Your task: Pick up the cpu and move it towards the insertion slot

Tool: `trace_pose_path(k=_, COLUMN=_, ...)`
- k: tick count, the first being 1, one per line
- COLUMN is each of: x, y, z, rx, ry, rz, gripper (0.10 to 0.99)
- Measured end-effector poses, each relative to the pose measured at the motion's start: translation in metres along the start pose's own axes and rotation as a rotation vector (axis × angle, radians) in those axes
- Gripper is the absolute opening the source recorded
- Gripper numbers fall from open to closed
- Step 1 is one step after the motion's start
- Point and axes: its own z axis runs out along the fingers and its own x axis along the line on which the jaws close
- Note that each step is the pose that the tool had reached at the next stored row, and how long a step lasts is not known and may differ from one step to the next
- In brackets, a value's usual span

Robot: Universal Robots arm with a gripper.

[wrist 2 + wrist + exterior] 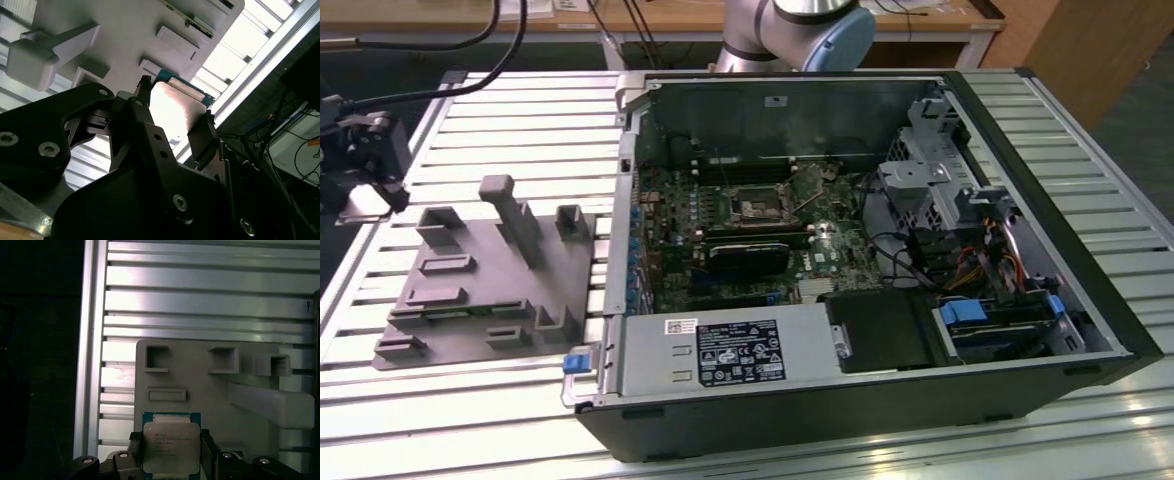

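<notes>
Square cpu — shiny silver top, teal rim, gripper seemingly clamped on it

Bright metal set against matt plastic

The cpu is topped with smooth, shiny silver-grey metal and edged by green board. The tool is finished in matt black and studded with bare metal screws. A matt grey plastic block is carried by the desk, which is made of ribbed, glossy metal slats. The insertion slot is framed in silvery metal.
</notes>
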Motion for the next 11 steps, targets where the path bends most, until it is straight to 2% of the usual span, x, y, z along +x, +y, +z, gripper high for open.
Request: trace_pose_path(k=11, x=0.0000, y=0.0008, z=-0.0145, rx=0.000, ry=0.0000, rz=0.000, gripper=0.545)
